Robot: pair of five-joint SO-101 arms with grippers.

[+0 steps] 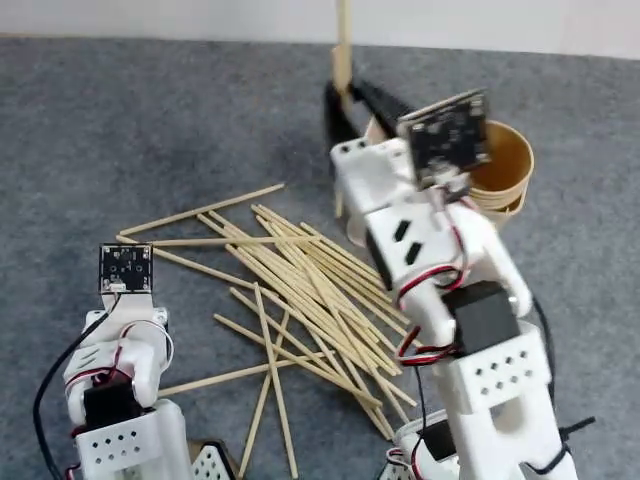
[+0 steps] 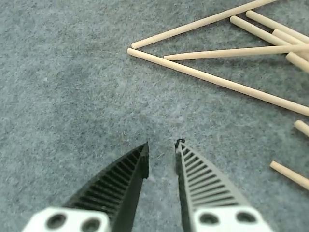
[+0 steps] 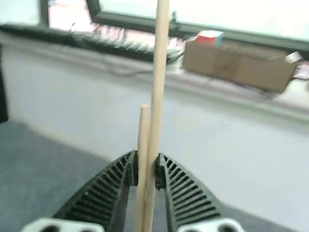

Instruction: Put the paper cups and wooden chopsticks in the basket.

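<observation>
**One camera overhead, one riding each wrist**

The high camera hangs above and behind the two arms and looks down over the grey felt-like table cover [image 1: 120, 120]. The arm bases sit at the lower edge of its frame and a white wall strip [image 1: 150, 15] runs along the top.

The left wrist camera sits close over that cover, staring down past the left gripper [image 2: 161, 145]. With the high view it shares the left-hand ends of the scattered pale wooden chopsticks [image 1: 310, 275].

The right wrist camera sits high and faces level, out toward a cluttered window ledge [image 3: 111, 48]. The pair of upright chopsticks [image 3: 159, 72] pinched in the right gripper [image 3: 146, 162] also stands at the high frame's top centre.
</observation>
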